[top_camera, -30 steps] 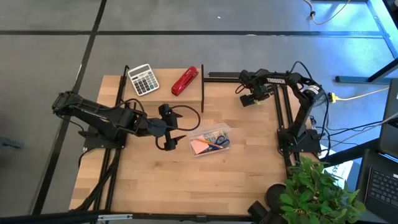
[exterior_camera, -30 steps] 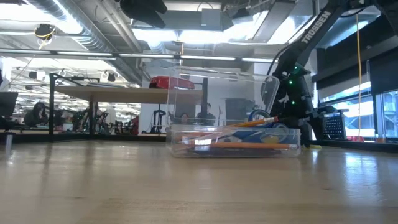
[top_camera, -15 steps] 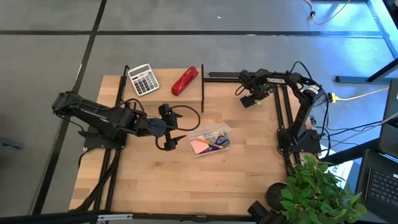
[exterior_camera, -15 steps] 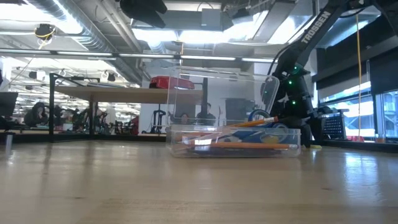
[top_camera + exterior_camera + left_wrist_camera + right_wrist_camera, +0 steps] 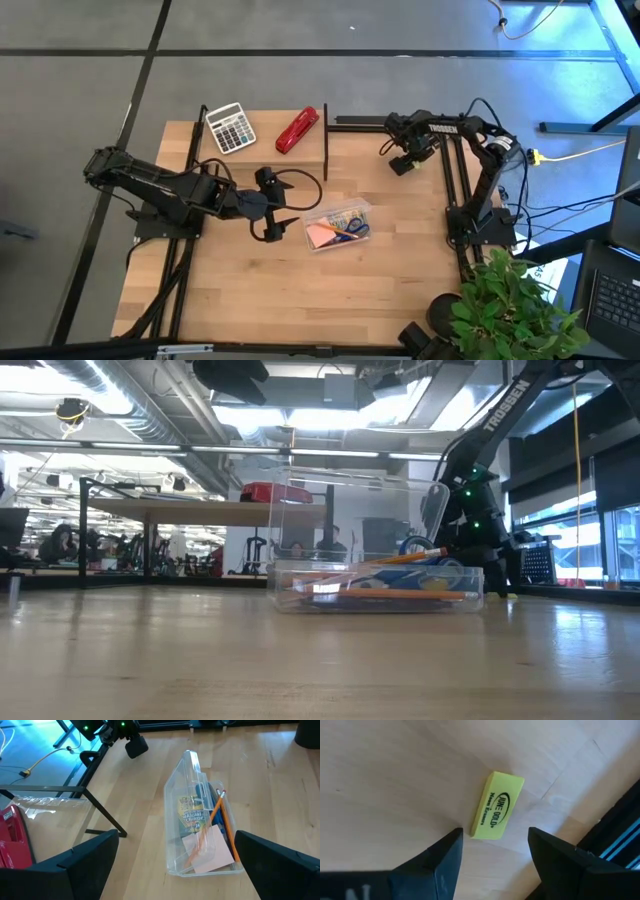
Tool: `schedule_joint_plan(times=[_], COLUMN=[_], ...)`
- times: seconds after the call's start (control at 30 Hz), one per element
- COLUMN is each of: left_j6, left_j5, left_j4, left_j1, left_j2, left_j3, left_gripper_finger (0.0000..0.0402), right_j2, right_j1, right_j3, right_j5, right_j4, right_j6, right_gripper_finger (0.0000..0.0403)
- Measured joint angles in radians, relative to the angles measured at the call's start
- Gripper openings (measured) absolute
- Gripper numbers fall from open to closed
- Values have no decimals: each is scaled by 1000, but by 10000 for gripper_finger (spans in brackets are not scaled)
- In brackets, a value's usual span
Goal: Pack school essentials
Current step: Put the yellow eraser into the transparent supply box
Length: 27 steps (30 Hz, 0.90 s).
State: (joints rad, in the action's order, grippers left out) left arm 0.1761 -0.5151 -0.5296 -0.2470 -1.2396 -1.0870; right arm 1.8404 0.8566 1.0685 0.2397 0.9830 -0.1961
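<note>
The clear plastic box (image 5: pixel 337 226) sits at the middle of the wooden table (image 5: pixel 260 290), lid up, already holding the blue-handled scissors (image 5: pixel 352 229), the pink sticky-note pad (image 5: pixel 212 849) and the orange pencils (image 5: pixel 223 822).

The left gripper (image 5: pixel 277 219) waits just left of the box, fingers spread and empty.

The step in hand looks like the eraser pick-up. The right gripper (image 5: pixel 492 851) hovers at the far right of the table, fingers released and holding nothing, with the yellow eraser (image 5: pixel 497 806) lying flat on the wood beyond its tips. To do it well, the fingers should probably straddle the eraser's narrow sides and come straight down, since the block lies near the black frame rail (image 5: pixel 615 832) and a skewed approach could nudge it underneath.

In the high view the eraser is hidden under the right gripper (image 5: pixel 404 161). The fingertips stand a few centimetres above the wood. The small items in the box blur together, and no dark pen can be made out.
</note>
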Motion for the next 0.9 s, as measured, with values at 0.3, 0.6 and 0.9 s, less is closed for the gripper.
schedule_joint_plan(times=[0.3,0.6,0.9], left_j6=[0,-2,-2], left_j5=[0,0,0], left_j4=[0,0,0], left_j1=[0,0,0], left_j2=[0,0,0], left_j3=[0,0,0], left_gripper_finger=[393,393,393], right_j2=[0,-1,-2], right_j1=[-1,1,1], right_j3=[13,15,15], right_j5=[-31,-31,-25], right_j4=[8,-6,-50], right_j6=[77,43,-18], right_gripper_finger=[228,228,228])
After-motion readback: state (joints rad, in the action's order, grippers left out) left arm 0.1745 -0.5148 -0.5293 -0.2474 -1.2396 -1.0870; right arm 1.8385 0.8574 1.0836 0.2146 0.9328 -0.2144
